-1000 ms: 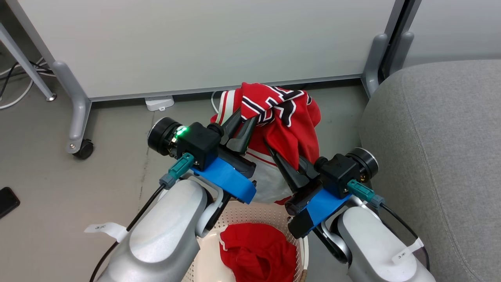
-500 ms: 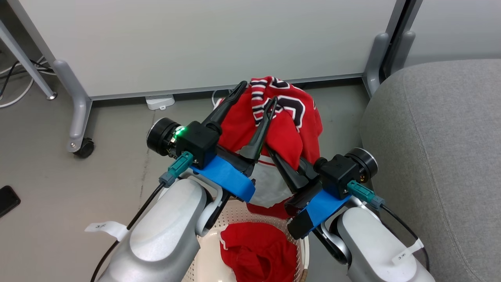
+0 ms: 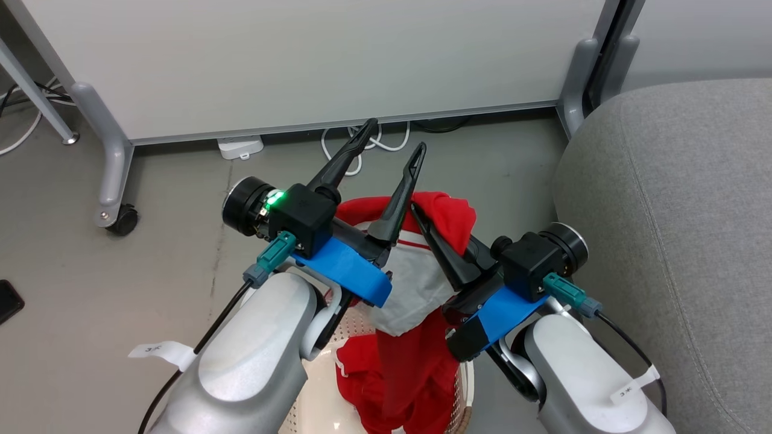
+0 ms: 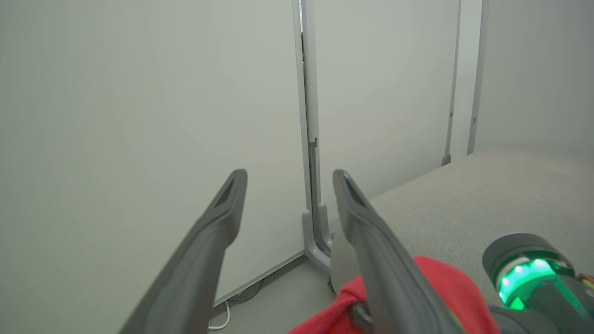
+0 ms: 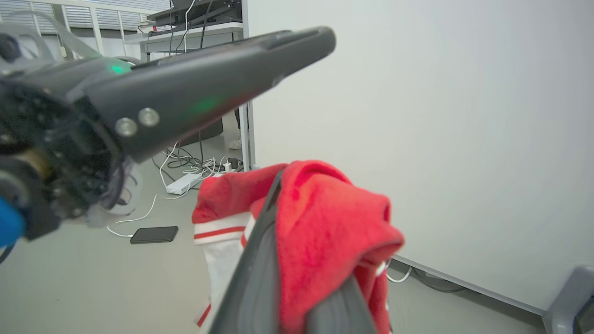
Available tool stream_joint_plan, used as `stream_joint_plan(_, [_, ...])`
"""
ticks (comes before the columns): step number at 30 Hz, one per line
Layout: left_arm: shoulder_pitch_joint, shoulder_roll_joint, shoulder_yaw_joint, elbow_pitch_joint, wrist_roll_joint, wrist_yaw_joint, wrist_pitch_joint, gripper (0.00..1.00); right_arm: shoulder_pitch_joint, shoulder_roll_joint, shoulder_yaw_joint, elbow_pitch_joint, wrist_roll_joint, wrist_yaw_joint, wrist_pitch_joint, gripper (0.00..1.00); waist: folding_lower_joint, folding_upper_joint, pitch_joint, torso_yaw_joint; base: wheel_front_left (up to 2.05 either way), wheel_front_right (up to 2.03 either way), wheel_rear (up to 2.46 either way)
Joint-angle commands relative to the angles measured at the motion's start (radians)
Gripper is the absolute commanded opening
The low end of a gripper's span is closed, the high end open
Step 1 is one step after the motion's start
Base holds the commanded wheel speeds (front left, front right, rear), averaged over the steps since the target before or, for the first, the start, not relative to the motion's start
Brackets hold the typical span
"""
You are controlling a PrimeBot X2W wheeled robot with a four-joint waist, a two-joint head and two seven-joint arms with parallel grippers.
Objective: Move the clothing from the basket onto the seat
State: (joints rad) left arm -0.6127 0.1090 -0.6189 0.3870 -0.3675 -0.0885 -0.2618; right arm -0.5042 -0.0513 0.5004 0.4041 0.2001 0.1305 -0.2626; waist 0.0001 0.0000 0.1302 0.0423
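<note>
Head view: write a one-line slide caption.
Right claw holds a red garment over the basket; left claw open, grey seat at right.

The left forearm [image 3: 253, 361], right forearm [image 3: 579, 374] and hanging clothing [image 3: 410, 289] hide most of the basket [image 3: 356, 328], cut by the bottom edge.

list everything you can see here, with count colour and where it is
basket: 1, cream, floor between the arms
clothing: 2, red and white, one in basket, one hanging from right gripper
seat: 1, grey, right
panel: 1, white, behind basket
cables: several, white, floor by panel
power strip: 1, white, under panel
phone: 1, black, floor at left
caster: 1, black, panel's left foot
left gripper: 1, dark, open
right gripper: 1, dark, shut on clothing
</note>
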Motion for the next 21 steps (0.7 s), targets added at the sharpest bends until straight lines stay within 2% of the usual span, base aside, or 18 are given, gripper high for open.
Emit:
stream_joint_plan(1, [0.002,0.000,0.007,-0.003,0.005,0.002,-0.005,1.00,0.002,0.002,-0.008,-0.006,-0.009,0.000,-0.003,0.00,-0.0001,0.0000,0.005,-0.004,0.00,0.00,0.00])
stream_joint_plan(13, [-0.006,0.000,0.006,0.002,0.027,-0.007,-0.005,1.00,0.015,0.002,-0.104,-0.062,-0.060,0.000,-0.003,0.00,-0.0001,0.0000,0.061,-0.055,0.00,0.00,0.00])
stream_joint_plan(21, [-0.012,0.000,-0.007,0.005,0.035,-0.018,-0.005,1.00,0.032,0.001,-0.183,-0.111,-0.090,0.000,-0.003,0.00,-0.0001,0.0000,0.099,-0.115,0.00,0.00,0.00])
